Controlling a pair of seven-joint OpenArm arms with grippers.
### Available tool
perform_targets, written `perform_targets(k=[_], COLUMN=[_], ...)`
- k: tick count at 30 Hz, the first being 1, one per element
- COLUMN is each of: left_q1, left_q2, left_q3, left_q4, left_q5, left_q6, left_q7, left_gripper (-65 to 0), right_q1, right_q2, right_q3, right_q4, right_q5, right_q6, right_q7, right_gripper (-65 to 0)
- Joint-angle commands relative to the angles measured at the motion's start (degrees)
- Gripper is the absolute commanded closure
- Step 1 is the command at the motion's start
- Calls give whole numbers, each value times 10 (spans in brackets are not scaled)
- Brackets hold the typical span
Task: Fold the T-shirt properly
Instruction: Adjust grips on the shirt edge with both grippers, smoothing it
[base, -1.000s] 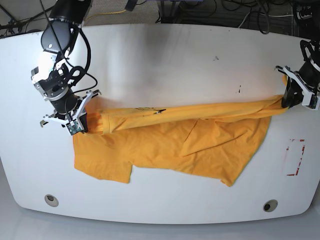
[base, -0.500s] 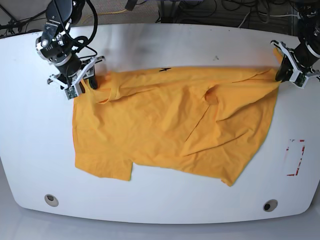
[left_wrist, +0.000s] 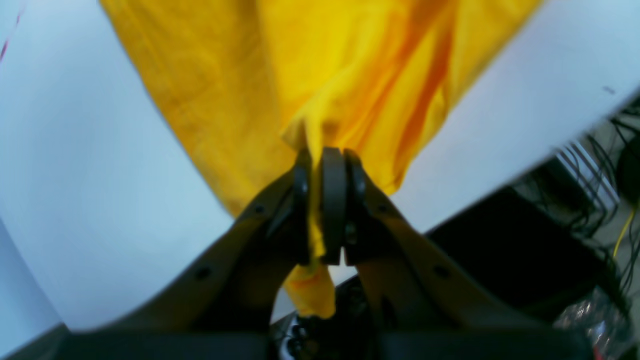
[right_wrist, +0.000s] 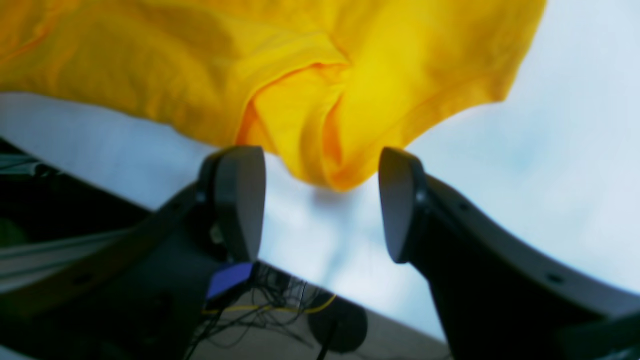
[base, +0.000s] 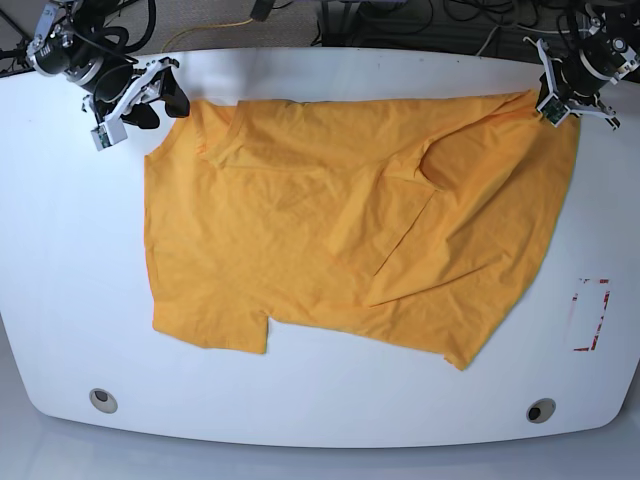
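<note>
At the bench's far edge | our left gripper pinches T-shirt corner taut | right gripper gapes, cloth freed for flattening

You are looking down on a broad white table with rounded corners, its surface glossy enough to carry soft grey reflections along the far side. Two round grommets sit near the front edge, one at each end, the second toward the right. A small red dashed rectangle is marked near the right-hand edge, and a few tiny dark specks dot the far side. Beyond the far edge you see a dim floor strewn with tangled black cables, with one yellow cable running among them. The lighting is even and diffuse, throwing only faint shadows on the tabletop.
</note>
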Motion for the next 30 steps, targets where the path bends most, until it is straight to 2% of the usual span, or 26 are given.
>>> perform_targets(k=[1,6,13,19,30], left_q1=[-9,-45,-49,-49,-38], left_q2=[25,53,53,50,49], left_q3=[-37,-56,-55,-57,-56], left_q4=[10,10,10,10,8], left_q5=[8,8,8,9,10], left_q6=[6,6,6,6,6], left_q7=[-13,-12,-12,-12,-12], left_gripper=[0,0,0,0,0], right_q1=[15,80,161,173,174], right_q2=[10,13,9,7,13], right_q3=[-1,-43,-129,-186,-190], right_q4=[11,-14,-68,-123,-151], right_q5=[10,-1,-51,-56,-57], right_q6=[3,3,3,3,3], right_q7=[10,7,6,11,30], right_gripper=[-344,-344,-346,-346,-344])
